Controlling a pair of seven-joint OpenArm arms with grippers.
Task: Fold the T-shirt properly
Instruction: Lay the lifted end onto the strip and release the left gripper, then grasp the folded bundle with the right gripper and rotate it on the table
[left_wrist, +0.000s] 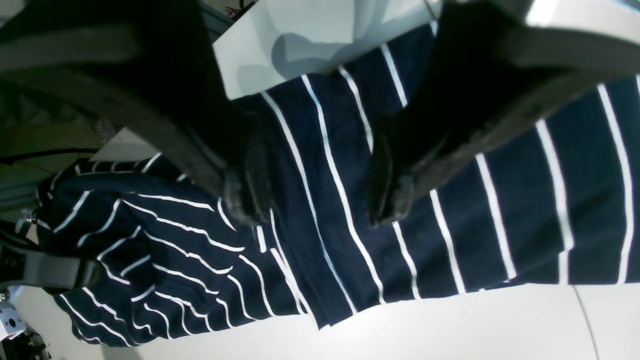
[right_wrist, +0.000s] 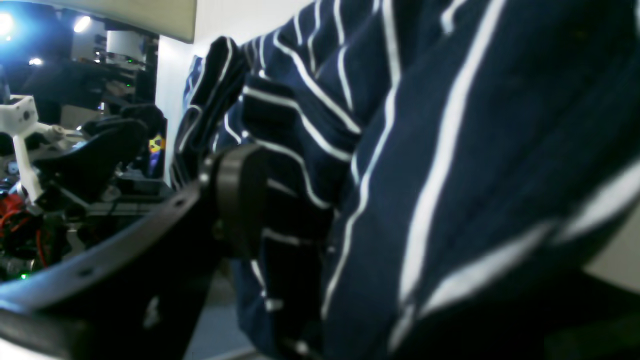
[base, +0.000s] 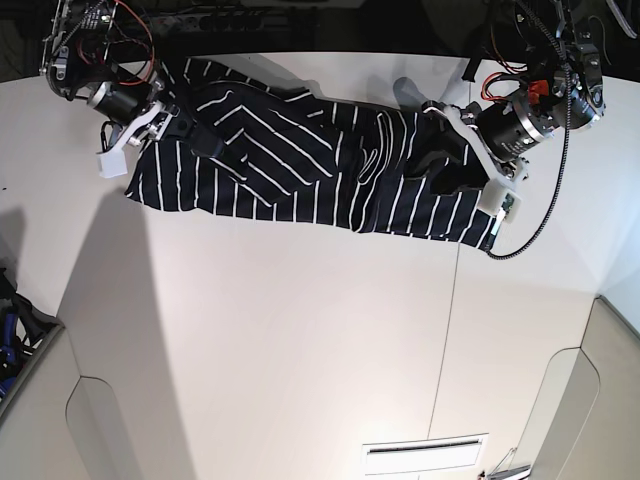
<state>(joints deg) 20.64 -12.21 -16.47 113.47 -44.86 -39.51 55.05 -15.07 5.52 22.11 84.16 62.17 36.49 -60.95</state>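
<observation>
The T-shirt (base: 300, 170), dark navy with thin white stripes, lies stretched along the far side of the white table (base: 300, 330). It is rumpled around its middle. My left gripper (left_wrist: 320, 200) is open and hovers well above the flat striped cloth (left_wrist: 500, 200) near the shirt's end at the right of the base view (base: 440, 165). My right gripper (base: 178, 125) sits at the other end. Its jaws stand wide apart, with bunched fabric (right_wrist: 450, 125) draped between them. One finger pad (right_wrist: 240, 200) shows; the other is mostly hidden under the cloth.
Both arm bases with red and black cables (base: 100, 30) line the table's far edge. A black cable (base: 540, 210) loops off the arm at the right of the base view. A seam (base: 445, 340) runs across the table, and a slotted white piece (base: 425, 455) lies at its near edge.
</observation>
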